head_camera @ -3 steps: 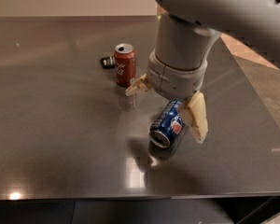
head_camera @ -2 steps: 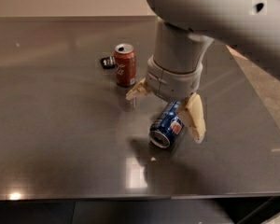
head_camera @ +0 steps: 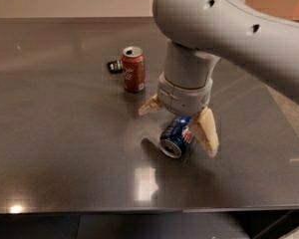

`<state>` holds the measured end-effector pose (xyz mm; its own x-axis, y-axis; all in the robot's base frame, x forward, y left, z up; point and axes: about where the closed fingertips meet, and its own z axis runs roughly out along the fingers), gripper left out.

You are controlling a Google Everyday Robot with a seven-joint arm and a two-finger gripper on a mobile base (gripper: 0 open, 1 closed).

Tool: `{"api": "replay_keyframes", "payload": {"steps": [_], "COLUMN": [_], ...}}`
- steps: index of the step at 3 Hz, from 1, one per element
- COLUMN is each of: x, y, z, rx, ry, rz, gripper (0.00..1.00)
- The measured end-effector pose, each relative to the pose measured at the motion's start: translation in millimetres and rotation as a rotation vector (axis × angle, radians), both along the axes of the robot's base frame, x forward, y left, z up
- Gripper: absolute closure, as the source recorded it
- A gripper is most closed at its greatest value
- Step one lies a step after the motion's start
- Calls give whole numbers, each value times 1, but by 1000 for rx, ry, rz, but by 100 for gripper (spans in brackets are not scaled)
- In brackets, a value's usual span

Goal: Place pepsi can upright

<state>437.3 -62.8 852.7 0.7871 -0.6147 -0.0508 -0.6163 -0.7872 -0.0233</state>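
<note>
The pepsi can (head_camera: 174, 138) is dark blue and lies on its side on the dark table (head_camera: 60, 148), with a silver end facing the camera. My gripper (head_camera: 178, 119) hangs from the big grey arm right above it. It is open and straddles the can. One cream fingertip (head_camera: 148, 107) is up and to the left of the can, apart from it. The other finger (head_camera: 208, 132) is close against the can's right side. The can's far end is hidden under the wrist.
A red cola can (head_camera: 133, 69) stands upright behind and left of the gripper. A small dark object (head_camera: 114, 66) lies just left of it. The table's front edge (head_camera: 139, 209) runs near the bottom, and its right edge (head_camera: 289, 133) slants at the right.
The arm has come down slightly over the pepsi can and the fingers sit lower around it. The can lies in about the same spot.
</note>
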Motion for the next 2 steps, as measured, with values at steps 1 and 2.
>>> {"api": "replay_keyframes", "payload": {"steps": [1,2], "x": [4,4], "y": [-8,-13], "z": [-17,-19], "rx": [-27,-35], "ry": [10,12], "rz": [-13,-22], "gripper": [12,35]}}
